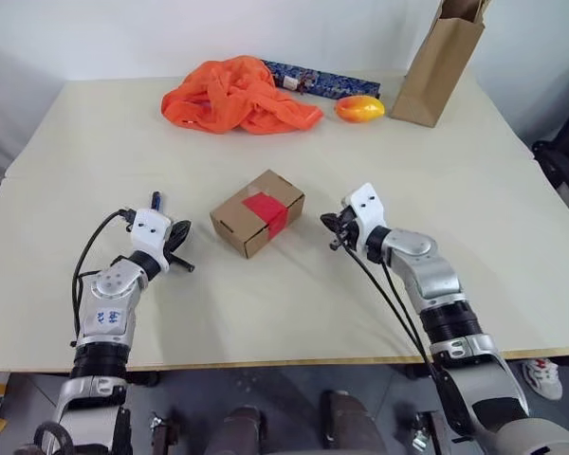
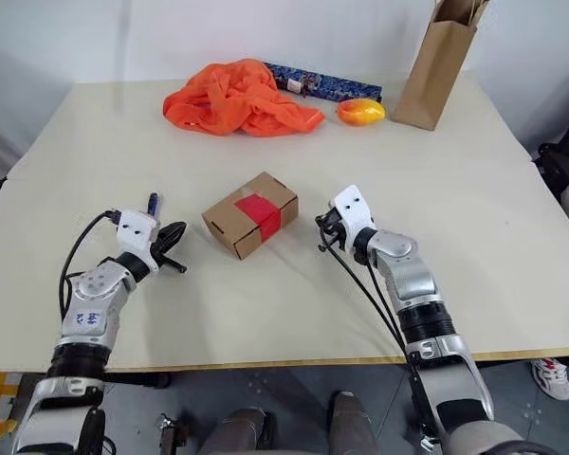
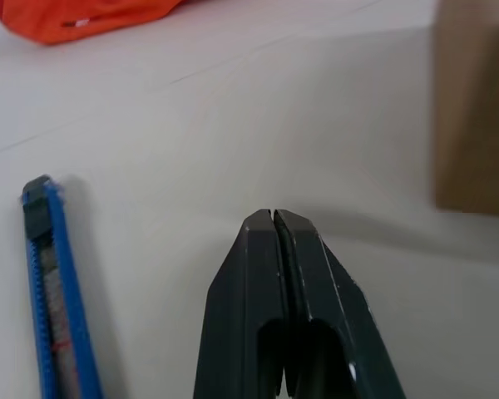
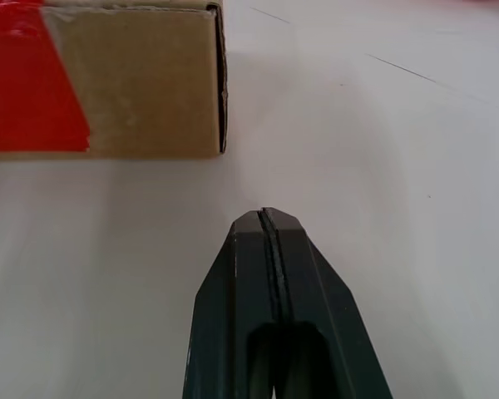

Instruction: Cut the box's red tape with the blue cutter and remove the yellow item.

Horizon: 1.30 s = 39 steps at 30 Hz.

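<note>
**A:** So on the worktop [image 1: 95, 142] the cardboard box [image 1: 256, 212] sits mid-table, still sealed, red tape [image 1: 266, 210] running over its lid and down the near side. The yellow item is at the back of the table, right of the orange cloth. Biggest risk imo: nobody's holding the box. The right hand [image 1: 334, 230] is just to its right, fingers pressed together on nothing. Drag a blade across that tape and the whole carton probably skates off or spins.

**B:** Agreed, and the left hand [image 1: 177, 245] is clamped empty too, on the box's left. The blue cutter [image 3: 54, 295] lies flat on the table right beside it, on its left, untouched. With the fingers shut like that it'd just shove the cutter sideways if it goes in.

**A:** Yeah, it's thin and lying flat, so even with the fingers spread they could scrape the table and pinch air.

**B:** Smallest worry: I can't tell if the blade's out. Grab the wrong end and it won't cut anything.
</note>
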Tool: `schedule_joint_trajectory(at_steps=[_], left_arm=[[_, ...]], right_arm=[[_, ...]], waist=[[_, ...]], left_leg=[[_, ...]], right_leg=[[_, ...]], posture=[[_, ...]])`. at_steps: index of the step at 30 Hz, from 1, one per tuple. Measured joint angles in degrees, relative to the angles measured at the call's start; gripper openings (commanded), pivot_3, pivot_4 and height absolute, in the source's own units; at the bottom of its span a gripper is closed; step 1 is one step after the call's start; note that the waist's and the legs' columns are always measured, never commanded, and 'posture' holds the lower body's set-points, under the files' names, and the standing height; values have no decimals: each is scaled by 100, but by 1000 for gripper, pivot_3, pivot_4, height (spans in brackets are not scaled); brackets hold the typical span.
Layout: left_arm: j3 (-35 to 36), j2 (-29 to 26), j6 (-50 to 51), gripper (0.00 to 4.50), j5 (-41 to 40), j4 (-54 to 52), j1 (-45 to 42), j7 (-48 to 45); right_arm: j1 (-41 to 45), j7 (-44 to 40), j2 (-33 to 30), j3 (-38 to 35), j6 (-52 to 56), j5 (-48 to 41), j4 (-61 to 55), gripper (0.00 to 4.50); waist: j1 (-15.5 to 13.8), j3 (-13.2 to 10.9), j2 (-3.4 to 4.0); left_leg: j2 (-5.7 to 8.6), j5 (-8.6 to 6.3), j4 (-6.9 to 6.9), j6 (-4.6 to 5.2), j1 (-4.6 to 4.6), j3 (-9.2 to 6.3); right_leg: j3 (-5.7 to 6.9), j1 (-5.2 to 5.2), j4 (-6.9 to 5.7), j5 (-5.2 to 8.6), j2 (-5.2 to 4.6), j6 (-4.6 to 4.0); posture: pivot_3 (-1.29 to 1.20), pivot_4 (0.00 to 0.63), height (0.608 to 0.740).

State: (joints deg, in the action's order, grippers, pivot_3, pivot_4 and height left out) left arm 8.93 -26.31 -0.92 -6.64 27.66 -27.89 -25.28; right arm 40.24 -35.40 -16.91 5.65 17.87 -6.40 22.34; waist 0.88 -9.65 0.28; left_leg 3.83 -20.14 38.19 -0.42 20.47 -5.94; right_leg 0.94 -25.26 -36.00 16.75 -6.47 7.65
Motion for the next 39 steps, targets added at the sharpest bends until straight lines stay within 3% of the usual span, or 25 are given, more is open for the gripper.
schedule_joint_trajectory(at_steps=[5,12,18,26,29,32,36,39], left_arm=[[-341,162,-297,41,-18,499,-611,-796],[-738,160,-97,41,-400,209,-435,-2350],[-1243,90,893,41,-761,-1276,262,-3204],[-2037,278,2102,41,-917,-2761,650,-3450],[-2063,336,2248,41,-927,-3023,651,-3360],[-2061,365,2309,41,-930,-3351,688,-3158],[-1699,-239,2626,41,-1032,-3682,1197,-3075],[-1270,-637,2756,41,-1129,-3675,1377,-3044]], right_arm=[[185,-148,243,269,9,56,56,0],[-173,-679,47,391,551,-100,-943,0],[-235,-1214,-590,368,1091,-266,-1757,0],[-788,-2327,-1997,672,1256,-219,-2538,0],[-780,-2190,-1979,789,693,137,-2116,0],[-641,-1517,-1807,726,144,565,-1730,0],[-938,-795,-1674,108,83,565,-1729,0],[-1372,-641,-2002,-404,211,519,-2045,0]], waist=[[81,0,0],[158,0,0],[91,0,0],[5,0,-1],[64,0,-1],[68,1,-3],[52,-2,0],[-43,-2,0]], left_leg=[[10,2,0,5,3,2],[6,1,-1,6,15,3],[8,0,7,8,17,3],[15,-8,51,23,46,4],[15,-8,77,23,47,14],[16,-3,95,25,45,22],[13,-1,90,23,49,22],[17,-3,92,28,57,19]], right_leg=[[-2,0,0,-7,-8,14],[-3,-17,-2,-8,-7,14],[-9,-16,-2,-8,-9,14],[-10,-19,7,-12,-11,21],[-20,-19,5,-13,-10,20],[-32,-15,2,-19,-9,11],[-38,-26,-4,-22,-7,6],[-37,-26,7,-28,-9,17]], posture=[[0,150,740],[0,150,740],[0,150,740],[0,150,740],[0,150,740],[0,150,740],[0,150,740],[0,150,740]])
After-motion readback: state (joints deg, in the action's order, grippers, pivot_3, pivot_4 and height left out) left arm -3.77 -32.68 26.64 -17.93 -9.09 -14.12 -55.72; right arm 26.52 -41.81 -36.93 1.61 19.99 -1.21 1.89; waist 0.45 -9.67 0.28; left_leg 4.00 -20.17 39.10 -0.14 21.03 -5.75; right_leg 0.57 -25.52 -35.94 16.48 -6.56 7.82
